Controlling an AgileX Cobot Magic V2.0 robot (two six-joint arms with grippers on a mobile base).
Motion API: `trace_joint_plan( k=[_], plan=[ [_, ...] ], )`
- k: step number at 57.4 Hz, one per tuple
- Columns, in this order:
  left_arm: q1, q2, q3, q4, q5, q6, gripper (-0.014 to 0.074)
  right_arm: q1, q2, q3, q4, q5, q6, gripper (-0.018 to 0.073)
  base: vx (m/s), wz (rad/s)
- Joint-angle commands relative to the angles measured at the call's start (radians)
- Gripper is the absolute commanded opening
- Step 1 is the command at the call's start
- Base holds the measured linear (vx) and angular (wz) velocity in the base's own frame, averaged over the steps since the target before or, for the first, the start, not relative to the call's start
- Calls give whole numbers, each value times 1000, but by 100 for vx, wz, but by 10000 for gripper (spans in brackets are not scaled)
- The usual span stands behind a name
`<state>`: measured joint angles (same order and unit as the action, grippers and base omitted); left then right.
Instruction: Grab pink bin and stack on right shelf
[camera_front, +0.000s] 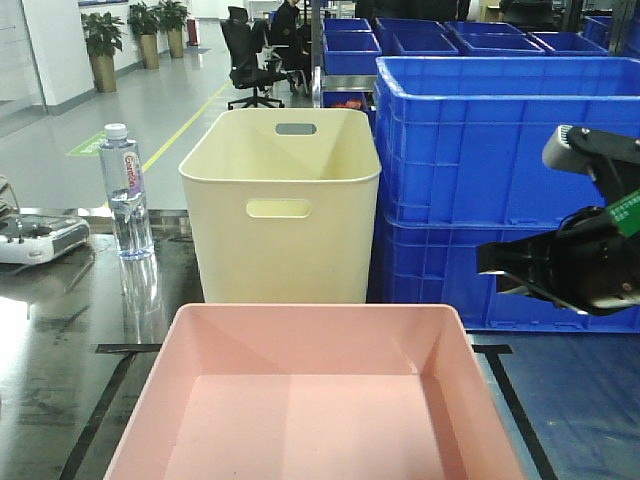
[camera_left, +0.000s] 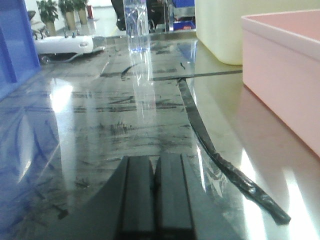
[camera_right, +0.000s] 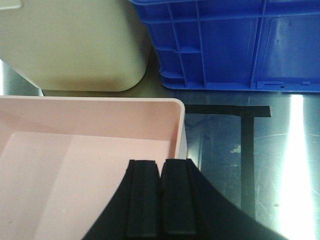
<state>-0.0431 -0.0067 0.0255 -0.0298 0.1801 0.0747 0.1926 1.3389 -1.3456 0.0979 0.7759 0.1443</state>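
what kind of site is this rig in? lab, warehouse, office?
Looks like an open office or lab floor set up for a logistics test, though that is a guess. Stacked blue crates sit on a taped glossy table, while office chairs and potted plants stand on a floor behind.

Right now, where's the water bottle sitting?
In the front view the water bottle stands upright on the glossy dark table at the left, just left of the cream bin and beside a white controller.
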Motion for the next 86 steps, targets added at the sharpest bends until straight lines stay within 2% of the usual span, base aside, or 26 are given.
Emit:
trace_joint_plan(
  k=[1, 43, 52, 59, 64, 71, 86],
  plan=[
    [2, -6, 16, -2, -100, -8, -1, -5, -30, -30, -2, -69, -6, -13, 0, 0],
    [2, -7, 14, -2, -112, -7, -1, -5, -28, -30, -2, -50, -6, -13, 0, 0],
    [2, -7, 14, -2, -112, -7, -1, -14, -71, -8, -73, -61, -6, -13, 0, 0],
    [2, -7, 14, -2, -112, -7, -1, -17, -219, 137, -126, -191, -7, -11, 0, 0],
    [2, -7, 14, -2, -112, -7, -1, -49, -351, 301, -154, -321, -8, -11, 0, 0],
    [2, -7, 14, -2, -112, -7, -1, -105, -562, 530, -152, -433, -23, -11, 0, 0],
    [1, -7, 14, -2, -112, -7, -1, -151, -996, 966, -149, -475, -195, -11, 0, 0]
  ],
)
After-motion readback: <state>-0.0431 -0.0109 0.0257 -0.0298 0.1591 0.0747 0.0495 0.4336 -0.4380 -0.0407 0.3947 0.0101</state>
